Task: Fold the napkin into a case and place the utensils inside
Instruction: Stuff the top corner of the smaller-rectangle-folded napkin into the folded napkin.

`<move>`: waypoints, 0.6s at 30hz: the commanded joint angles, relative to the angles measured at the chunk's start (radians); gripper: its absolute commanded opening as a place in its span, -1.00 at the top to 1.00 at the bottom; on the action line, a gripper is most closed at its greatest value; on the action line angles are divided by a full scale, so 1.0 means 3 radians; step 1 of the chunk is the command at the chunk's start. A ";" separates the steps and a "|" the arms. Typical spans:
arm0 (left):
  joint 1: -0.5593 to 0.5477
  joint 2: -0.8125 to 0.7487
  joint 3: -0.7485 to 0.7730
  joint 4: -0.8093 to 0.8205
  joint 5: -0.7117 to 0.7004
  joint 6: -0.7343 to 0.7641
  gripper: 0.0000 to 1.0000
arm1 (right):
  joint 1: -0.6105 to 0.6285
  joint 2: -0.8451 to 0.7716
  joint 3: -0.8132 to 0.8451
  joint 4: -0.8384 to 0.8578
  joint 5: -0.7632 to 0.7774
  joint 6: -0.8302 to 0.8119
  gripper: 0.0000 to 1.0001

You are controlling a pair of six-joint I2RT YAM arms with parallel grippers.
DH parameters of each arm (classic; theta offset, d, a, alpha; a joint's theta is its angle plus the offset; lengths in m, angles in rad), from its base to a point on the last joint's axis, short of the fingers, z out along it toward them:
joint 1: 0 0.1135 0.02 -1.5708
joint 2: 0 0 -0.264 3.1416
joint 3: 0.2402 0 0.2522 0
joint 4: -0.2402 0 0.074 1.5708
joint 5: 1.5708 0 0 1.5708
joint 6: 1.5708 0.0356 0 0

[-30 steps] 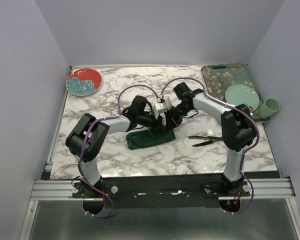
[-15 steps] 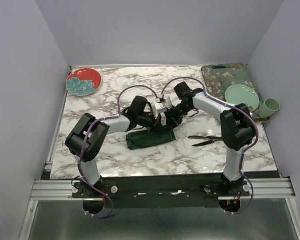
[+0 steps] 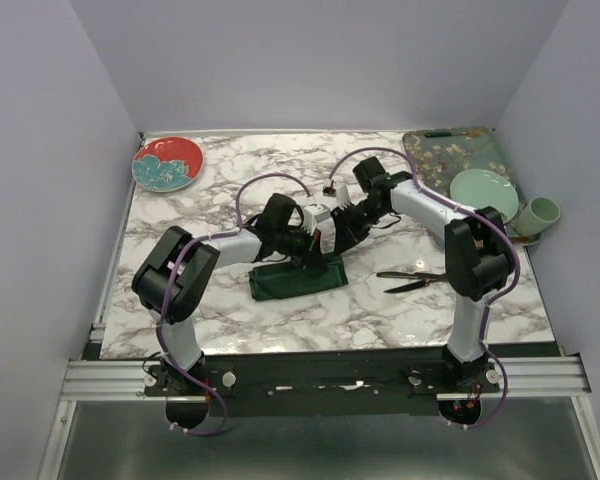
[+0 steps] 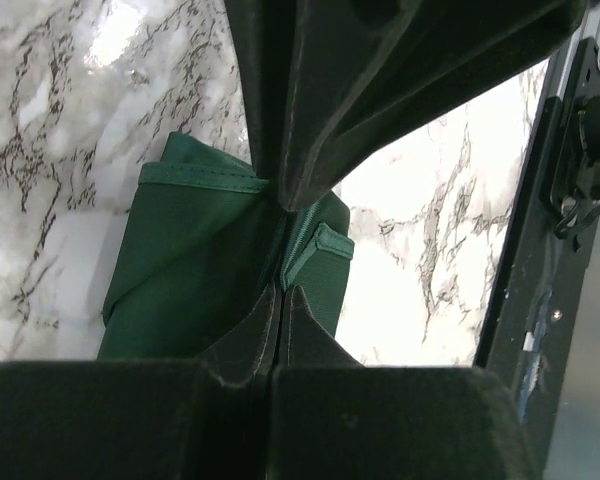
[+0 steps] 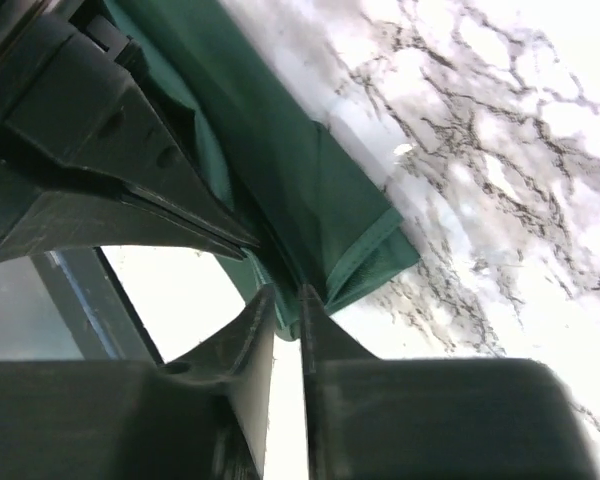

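The dark green napkin (image 3: 288, 283) lies folded into a narrow strip on the marble table, in front of both arms. My left gripper (image 3: 318, 262) is at its right end, shut, with a hemmed fold of the napkin (image 4: 200, 260) pinched between its tips (image 4: 283, 288). My right gripper (image 3: 342, 236) hovers just behind it, with its jaws a narrow gap apart (image 5: 282, 292). The napkin's edge (image 5: 310, 190) lies right at the right gripper's tips, with no visible grip. The two black utensils (image 3: 410, 280) lie to the right of the napkin.
A red floral plate (image 3: 167, 162) sits at the far left corner. A teal floral tray (image 3: 450, 150), a pale green plate (image 3: 483, 190) and a green cup (image 3: 542, 212) stand at the far right. Purple cables loop over both arms.
My left gripper has shut on the napkin's right end. My right gripper has opened slightly and drawn back from the cloth.
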 commanded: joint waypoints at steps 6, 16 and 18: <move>-0.0021 -0.0047 -0.0089 -0.0015 -0.0230 -0.0463 1.00 | 0.0006 -0.0051 -0.0155 0.0271 0.0200 0.0292 0.80; -0.0021 -0.0078 -0.0278 0.0123 -0.0393 -0.0694 1.00 | 0.0057 0.0103 -0.0319 0.0491 0.0231 0.0619 0.84; -0.0026 -0.0083 -0.0298 0.0200 -0.0419 -0.0719 1.00 | 0.0052 0.0123 -0.0329 0.0563 0.0155 0.0706 0.84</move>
